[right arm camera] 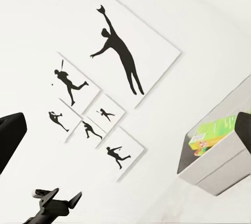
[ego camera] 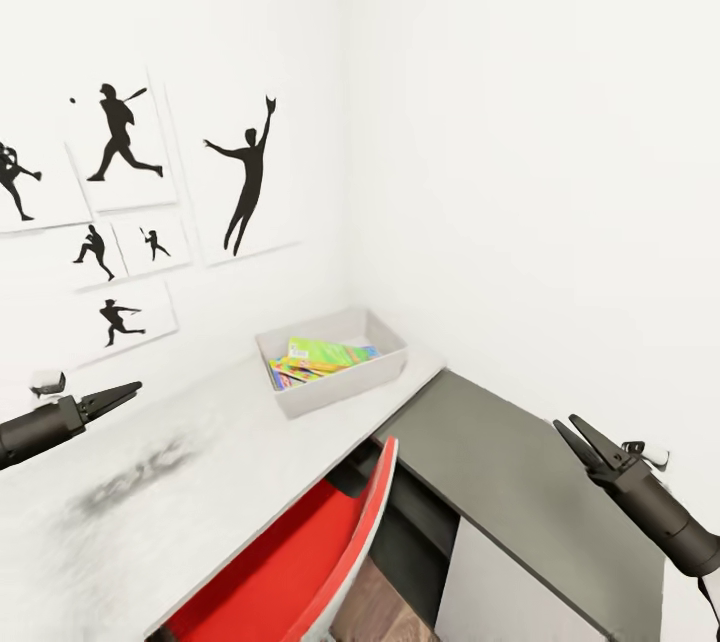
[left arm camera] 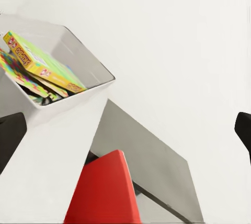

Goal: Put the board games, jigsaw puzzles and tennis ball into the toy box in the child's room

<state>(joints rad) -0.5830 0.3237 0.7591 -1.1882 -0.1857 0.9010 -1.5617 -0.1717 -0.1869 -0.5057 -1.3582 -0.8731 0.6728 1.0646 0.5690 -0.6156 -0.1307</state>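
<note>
Toy box (ego camera: 335,390) sat at the far corner of the table (ego camera: 200,492), next to where the pale top met the lower dark grey top (ego camera: 520,482) and near both walls. Inside it: a yellow-green Skip-Bo board game (left arm camera: 44,64) lying tilted on top, with colourful flat items under it, too jumbled to tell apart. The box also showed in the right wrist view (right arm camera: 219,156), green-yellow contents visible over the rim.

Left gripper (ego camera: 112,398) hung over the near-left part of the table, fingers wide open, holding nothing, well apart from the toy box. Right gripper (ego camera: 585,442) hung over the right edge of the dark top, fingers wide open, empty.

Red chair (ego camera: 300,562) was tucked in at the table's front edge. Baseball silhouette posters (ego camera: 250,172) were on the wall behind the table. A dark smudge (ego camera: 140,477) marked the pale top.
</note>
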